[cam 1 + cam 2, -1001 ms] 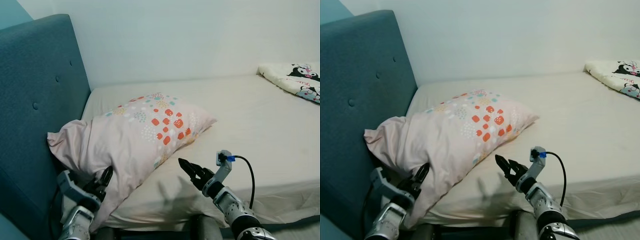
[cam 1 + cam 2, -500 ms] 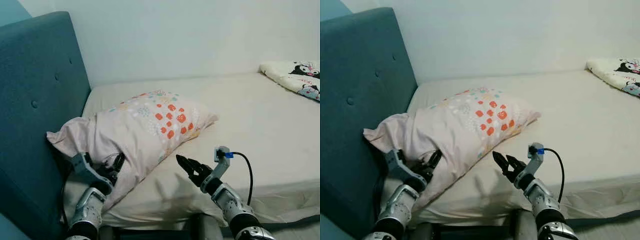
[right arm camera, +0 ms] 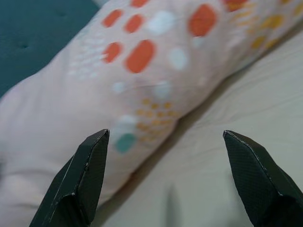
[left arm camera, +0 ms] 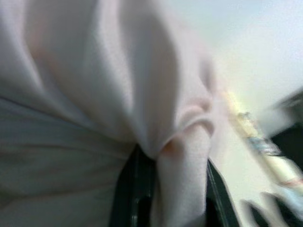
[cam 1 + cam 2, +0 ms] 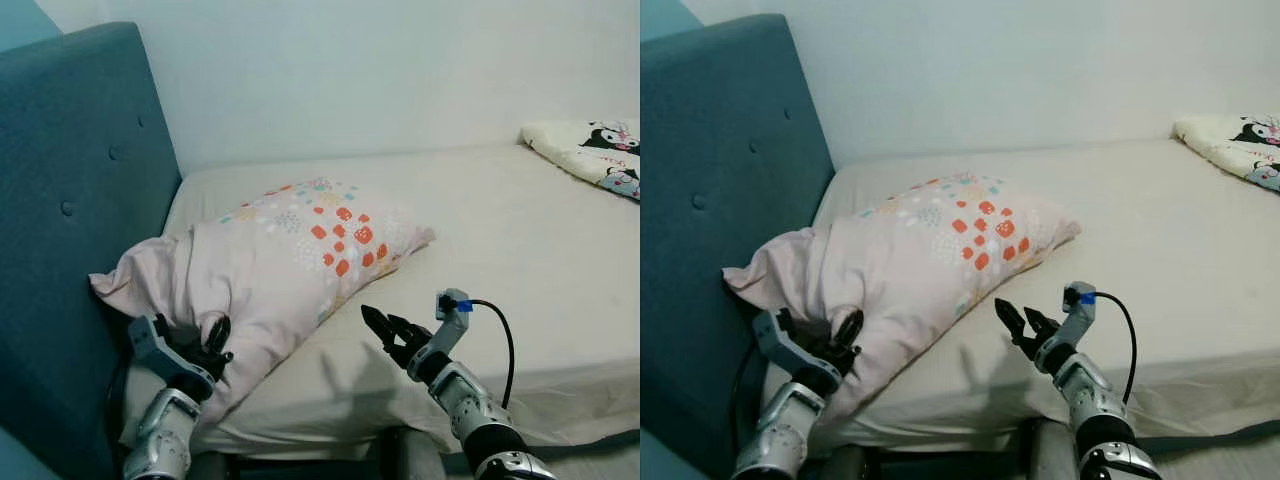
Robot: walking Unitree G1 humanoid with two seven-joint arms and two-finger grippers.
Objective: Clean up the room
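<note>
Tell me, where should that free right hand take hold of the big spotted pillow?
Probably the near long edge of the pillow, coming in low from the front over the mattress. That edge overhangs slightly and faces the open right hand. The left hand is already shut on a fold of the pillowcase at the headboard end, so a second grip farther along would balance it.

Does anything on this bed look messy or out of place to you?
Yes. The pillow lies crooked, one end slumped off the mattress edge against the headboard. The left pincer is shut on its fabric; the right pincer hovers open beside it.
</note>
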